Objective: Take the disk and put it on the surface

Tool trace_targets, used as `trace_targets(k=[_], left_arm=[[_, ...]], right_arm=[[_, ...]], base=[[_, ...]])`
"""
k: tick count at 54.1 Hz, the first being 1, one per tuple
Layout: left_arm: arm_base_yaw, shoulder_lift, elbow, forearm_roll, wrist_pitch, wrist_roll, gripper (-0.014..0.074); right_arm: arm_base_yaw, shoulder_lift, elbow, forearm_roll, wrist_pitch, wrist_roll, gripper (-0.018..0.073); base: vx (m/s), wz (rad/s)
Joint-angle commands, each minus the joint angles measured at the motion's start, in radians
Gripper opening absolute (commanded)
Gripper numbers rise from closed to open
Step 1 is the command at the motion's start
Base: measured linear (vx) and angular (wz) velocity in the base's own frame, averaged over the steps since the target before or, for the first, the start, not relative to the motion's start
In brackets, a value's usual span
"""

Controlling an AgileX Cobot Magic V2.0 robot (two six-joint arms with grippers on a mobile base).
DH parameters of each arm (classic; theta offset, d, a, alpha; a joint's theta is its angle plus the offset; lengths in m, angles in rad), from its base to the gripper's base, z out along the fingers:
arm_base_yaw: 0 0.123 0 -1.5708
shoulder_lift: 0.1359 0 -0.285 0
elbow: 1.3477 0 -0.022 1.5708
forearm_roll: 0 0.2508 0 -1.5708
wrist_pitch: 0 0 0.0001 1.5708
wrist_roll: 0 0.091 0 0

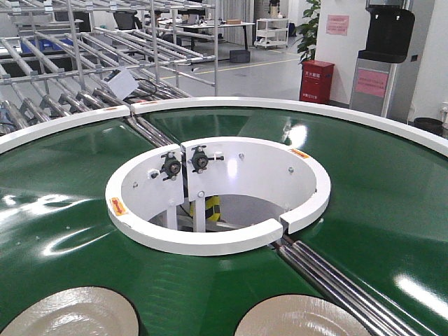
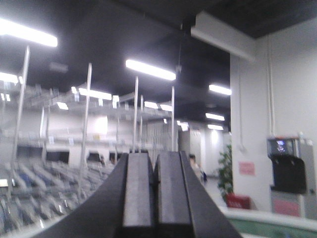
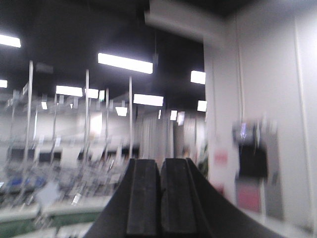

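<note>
Disks: two pale, cream-coloured round disks lie flat on the green ring-shaped conveyor belt [image 1: 392,210], at the bottom edge of the front view; the left disk [image 1: 70,313] and the right disk [image 1: 302,318] are well apart, both cut off by the frame.
Belt centre: a white split ring collar [image 1: 217,241] surrounds the open hub, with metal rollers [image 1: 336,276] running out from it just beside the right disk.
Surface: the dark taped worktop meant to receive a disk is in none of the views.
Left gripper [image 2: 154,198]: the two dark fingers sit pressed together with nothing between them, raised and pointing out at the hall, not at the belt.
Right gripper [image 3: 160,201]: likewise closed on nothing, aimed at the blurred shelving and wall.
Task stage: judged as the very start; no disk is grasped.
Risk: both grippers are closed, so a descent without opening would knock a disk rather than grip it.
Risk: the disks look thin and flat, so fingers may slide over the rim on the slick belt.
Risk: if the belt turns, a disk could drift from the reach point or onto the rollers.
</note>
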Motion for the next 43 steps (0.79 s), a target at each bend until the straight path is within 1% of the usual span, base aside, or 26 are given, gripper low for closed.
trace_targets(k=[1, 4, 5, 8, 9, 10, 11, 18, 22, 23, 26, 27, 32, 33, 40, 41, 43], left_arm=[[-0.001, 0.116, -0.2, 0.0, -0.21, -0.024, -0.0001], [-0.001, 0.116, -0.2, 0.0, -0.21, -0.024, -0.0001], [-0.001, 0.257, -0.361, 0.0, -0.21, -0.024, -0.0001], [-0.001, 0.257, -0.361, 0.0, -0.21, -0.024, -0.0001], [-0.001, 0.386, -0.361, 0.0, -0.21, -0.024, -0.0001], [-0.001, 0.386, -0.361, 0.0, -0.21, -0.024, -0.0001], [-0.001, 0.447, -0.525, 0.0, -0.21, -0.024, -0.0001], [-0.001, 0.447, -0.525, 0.0, -0.21, -0.024, -0.0001], [-0.001, 0.447, -0.525, 0.0, -0.21, -0.024, -0.0001], [-0.001, 0.698, -0.525, 0.0, 0.267, 0.099, -0.0001], [-0.001, 0.698, -0.525, 0.0, 0.267, 0.099, -0.0001], [-0.001, 0.755, -0.525, 0.0, 0.296, 0.099, -0.0001], [-0.001, 0.795, -0.525, 0.0, 0.296, 0.099, 0.0002], [-0.001, 0.821, -0.614, -0.001, 0.301, 0.099, 0.0002], [-0.001, 0.821, -0.614, -0.002, 0.302, 0.099, 0.0002], [-0.001, 0.821, -0.614, -0.002, 0.302, 0.099, 0.0031], [-0.001, 0.821, -0.614, -0.002, 0.302, 0.099, 0.0031]], right_arm=[[-0.001, 0.127, -0.241, -0.005, 0.023, -0.124, -0.0008], [-0.001, 0.206, -0.355, -0.005, 0.076, -0.163, -0.0008], [-0.001, 0.241, -0.379, -0.005, 0.098, -0.167, -0.0008], [-0.001, 0.322, -0.453, -0.005, 0.139, -0.17, -0.0008], [-0.001, 0.344, -0.47, -0.005, 0.148, -0.17, -0.0008], [-0.001, 0.377, -0.493, -0.005, 0.16, -0.17, -0.0008], [-0.001, 0.409, -0.512, -0.005, 0.172, -0.17, -0.0008], [-0.001, 0.551, -0.555, 0.009, 0.172, -0.166, -0.0008], [-0.001, 0.619, -0.557, 0.03, 0.198, -0.16, -0.0008], [-0.001, 0.632, -0.557, 0.032, 0.206, -0.159, -0.0008], [-0.001, 0.679, -0.557, 0.033, 0.24, -0.157, -0.0008], [-0.001, 0.69, -0.557, 0.033, 0.247, -0.157, -0.0008], [-0.001, 0.75, -0.557, 0.033, 0.28, -0.154, -0.0008], [-0.001, 0.758, -0.557, 0.033, 0.282, -0.154, -0.0008], [-0.001, 0.8, -0.557, 0.037, 0.307, -0.154, 0.0009], [-0.001, 0.801, -0.557, 0.037, 0.308, -0.154, 0.0016], [-0.001, 0.804, -0.557, 0.045, 0.307, -0.154, 0.0036]], base=[[0.0, 0.0], [0.0, 0.0], [0.0, 0.0], [0.0, 0.0], [0.0, 0.0], [0.0, 0.0], [0.0, 0.0], [0.0, 0.0], [0.0, 0.0], [0.0, 0.0], [0.0, 0.0], [0.0, 0.0], [0.0, 0.0], [0.0, 0.0], [0.0, 0.0], [0.0, 0.0], [0.0, 0.0]])
